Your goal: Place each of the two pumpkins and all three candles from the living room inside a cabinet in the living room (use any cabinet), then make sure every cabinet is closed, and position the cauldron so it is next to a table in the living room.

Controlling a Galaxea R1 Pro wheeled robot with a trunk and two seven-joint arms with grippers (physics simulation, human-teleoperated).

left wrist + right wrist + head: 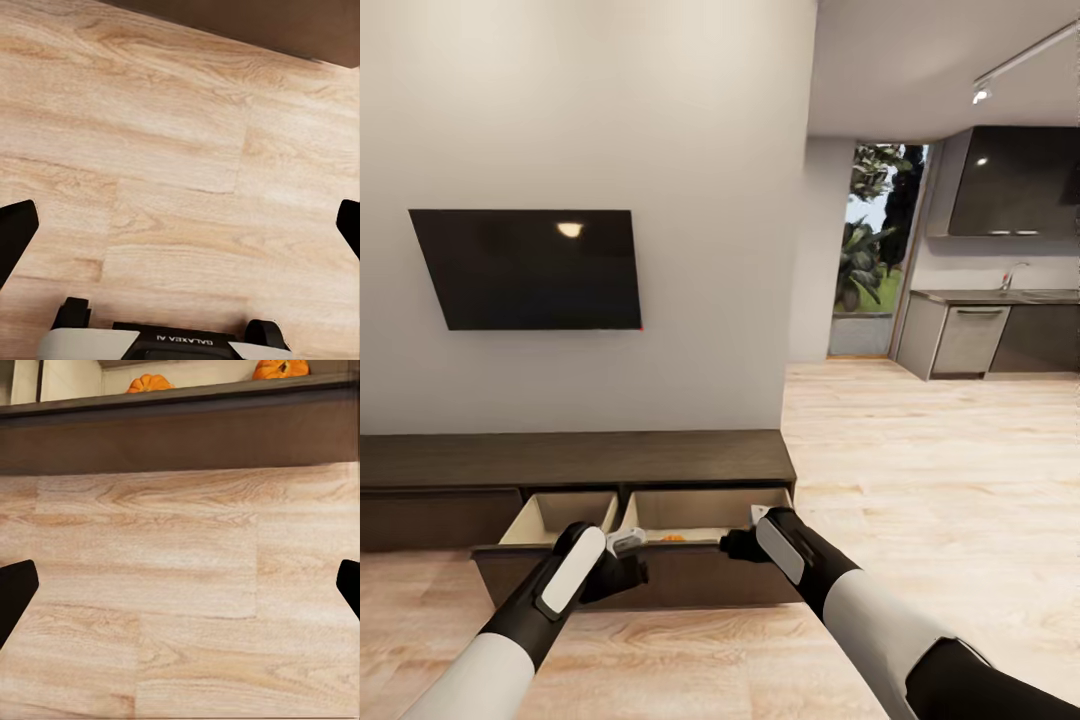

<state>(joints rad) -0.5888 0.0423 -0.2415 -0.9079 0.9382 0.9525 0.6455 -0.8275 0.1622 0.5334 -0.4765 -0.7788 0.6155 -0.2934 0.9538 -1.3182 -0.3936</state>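
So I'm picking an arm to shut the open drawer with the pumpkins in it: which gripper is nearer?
Right. The right gripper sits at the front edge of the pumpkin drawer; the left gripper is lower, by the neighbouring drawer.

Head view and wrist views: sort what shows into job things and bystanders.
Job things:
- cabinet, two drawers pulled open
- two pumpkins inside the right-hand open drawer
- left end effector, open
- right end effector, open

Bystanders:
- wall TV
- kitchen units
- wooden floor
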